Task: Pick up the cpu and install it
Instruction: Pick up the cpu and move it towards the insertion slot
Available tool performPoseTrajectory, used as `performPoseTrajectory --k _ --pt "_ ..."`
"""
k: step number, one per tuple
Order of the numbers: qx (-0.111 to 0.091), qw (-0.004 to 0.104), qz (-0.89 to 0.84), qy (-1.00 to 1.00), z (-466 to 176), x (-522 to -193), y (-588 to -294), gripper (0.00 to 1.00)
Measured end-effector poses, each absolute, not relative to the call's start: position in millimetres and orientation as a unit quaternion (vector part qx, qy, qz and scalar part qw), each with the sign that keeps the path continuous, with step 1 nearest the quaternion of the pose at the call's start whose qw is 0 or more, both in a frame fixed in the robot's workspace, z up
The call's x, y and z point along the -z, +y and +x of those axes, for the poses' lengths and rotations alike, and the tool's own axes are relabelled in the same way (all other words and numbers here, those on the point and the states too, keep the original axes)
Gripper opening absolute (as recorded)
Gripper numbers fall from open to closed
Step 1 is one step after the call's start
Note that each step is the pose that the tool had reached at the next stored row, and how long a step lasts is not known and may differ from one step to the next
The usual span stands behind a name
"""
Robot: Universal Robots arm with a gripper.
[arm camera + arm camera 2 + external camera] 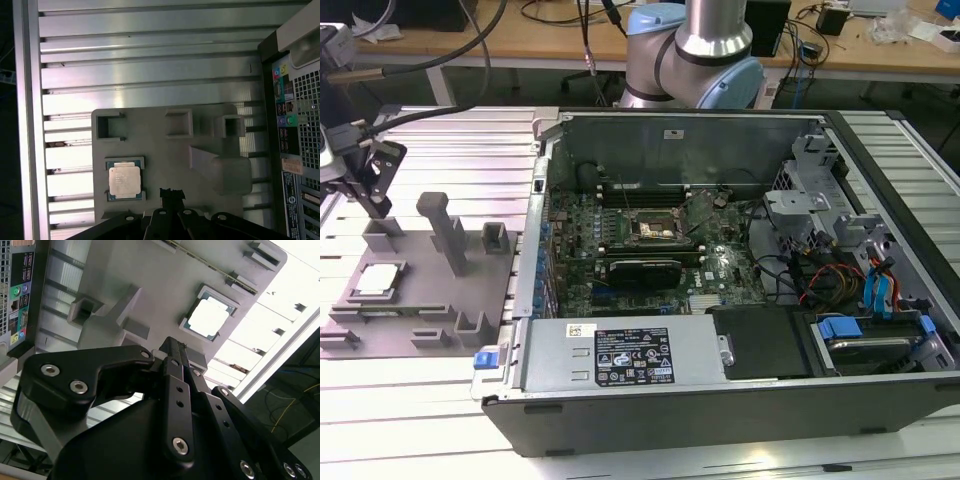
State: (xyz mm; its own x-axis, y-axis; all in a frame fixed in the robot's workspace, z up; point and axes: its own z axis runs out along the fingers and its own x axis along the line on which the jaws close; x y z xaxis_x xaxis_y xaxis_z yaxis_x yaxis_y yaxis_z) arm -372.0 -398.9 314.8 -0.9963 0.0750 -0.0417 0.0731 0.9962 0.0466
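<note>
cpu (pixel 124 181): one flat square chip, silvery metal lid, thin dark rim, seated in recess near fixture plate (pixel 160 155) edge | plate: one, matte grey, three square pockets (pixel 178 123), one tall post (pixel 220 167) | gripper (pixel 177 346): black, fingers pressed together, empty, above plate near cpu

Your table (pixel 420 430): ribbed aluminium, long slats with dark grooves between them. Light falls hard from above, and in both wrist views you get white glare off the slats. Behind the table, in the exterior view, you have a long wooden desk (pixel 880 55) with loose black cables (pixel 555 12) on top. Under the desk, dark floor (pixel 515 85). Past the table's edge, in the second wrist view: dark floor, thin yellowish wires (pixel 287 405).
</note>
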Motion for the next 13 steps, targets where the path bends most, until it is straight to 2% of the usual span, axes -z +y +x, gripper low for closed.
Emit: performPoseTrajectory --k 13 --pt "-0.023 0.022 0.037 0.999 -388 -291 -399 0.11"
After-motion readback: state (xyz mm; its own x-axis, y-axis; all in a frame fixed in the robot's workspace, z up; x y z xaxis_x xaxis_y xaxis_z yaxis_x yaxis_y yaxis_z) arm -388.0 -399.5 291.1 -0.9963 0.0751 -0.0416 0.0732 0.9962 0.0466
